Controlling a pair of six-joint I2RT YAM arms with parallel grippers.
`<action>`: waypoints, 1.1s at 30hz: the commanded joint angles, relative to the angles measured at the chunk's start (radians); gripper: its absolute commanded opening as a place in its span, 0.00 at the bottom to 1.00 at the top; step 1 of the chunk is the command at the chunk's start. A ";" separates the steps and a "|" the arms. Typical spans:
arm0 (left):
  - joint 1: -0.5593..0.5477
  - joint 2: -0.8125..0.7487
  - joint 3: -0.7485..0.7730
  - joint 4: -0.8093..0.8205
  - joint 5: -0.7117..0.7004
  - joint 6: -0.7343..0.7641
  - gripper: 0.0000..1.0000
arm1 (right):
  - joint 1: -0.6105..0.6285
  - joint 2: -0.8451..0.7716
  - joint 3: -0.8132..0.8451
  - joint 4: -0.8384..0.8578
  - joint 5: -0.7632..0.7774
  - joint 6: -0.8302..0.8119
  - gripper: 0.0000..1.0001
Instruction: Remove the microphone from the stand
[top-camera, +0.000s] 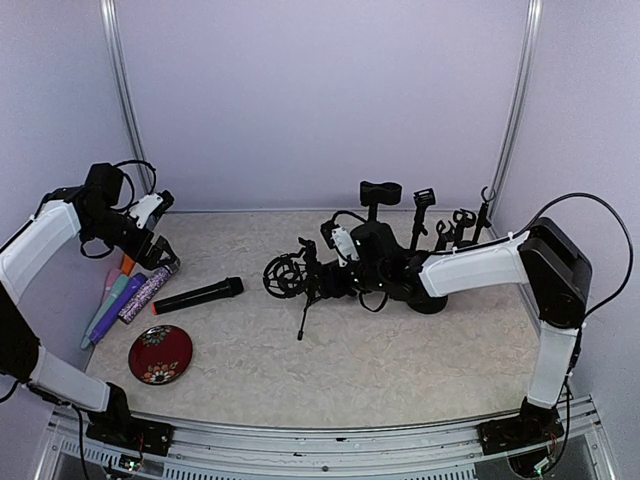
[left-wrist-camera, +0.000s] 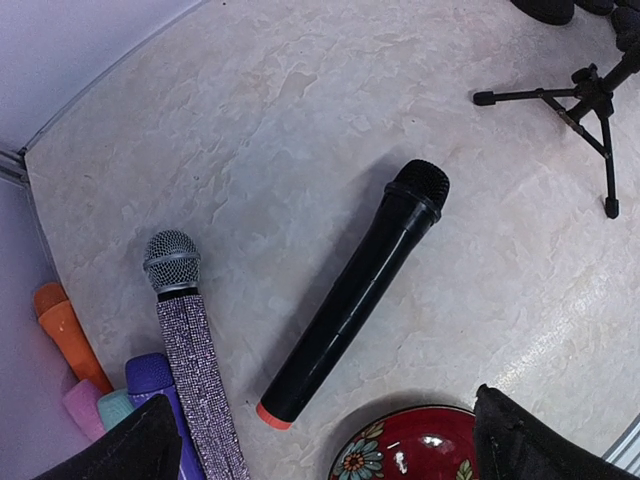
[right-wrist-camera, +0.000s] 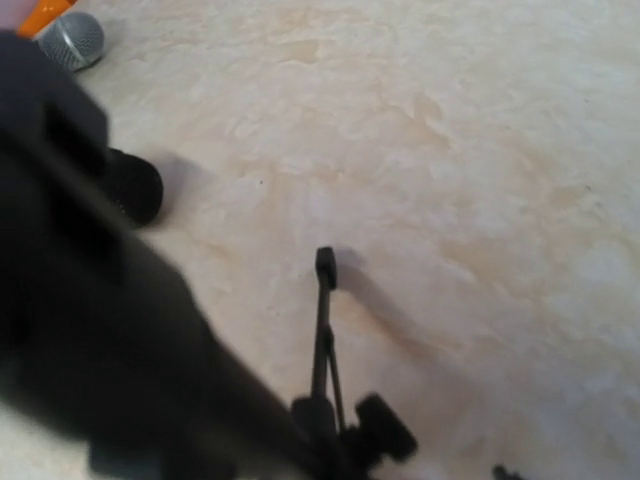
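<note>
Right claw (top-camera: 314, 272) at stand (top-camera: 287, 278); view blurred, cannot tell whether spread or pinching. Left claw (left-wrist-camera: 330, 440) spread wide, empty, near microphone (left-wrist-camera: 355, 300). Microphone lies flat on table (top-camera: 400, 360), apart from stand. Likely stiff, smooth, prone to roll; grasp mid-body, clear of grille (left-wrist-camera: 420, 183).

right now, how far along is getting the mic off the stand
Done, it seems: the black microphone lies flat on the table, apart from the tripod stand, whose round mount looks empty. In hand: the right tool is at the stand; its grip is unclear. The left tool hangs open near the microphone. Left: probably only setting the stand down.
</note>
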 joint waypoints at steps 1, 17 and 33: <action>0.004 0.026 0.034 0.001 0.028 -0.037 0.99 | -0.005 0.094 0.092 0.004 0.045 -0.006 0.67; 0.007 0.011 0.002 0.025 0.010 -0.023 0.99 | -0.101 0.510 0.701 -0.157 0.185 -0.097 0.37; 0.010 0.001 -0.013 0.060 -0.005 -0.051 0.99 | -0.110 0.433 0.568 -0.073 0.169 -0.053 0.81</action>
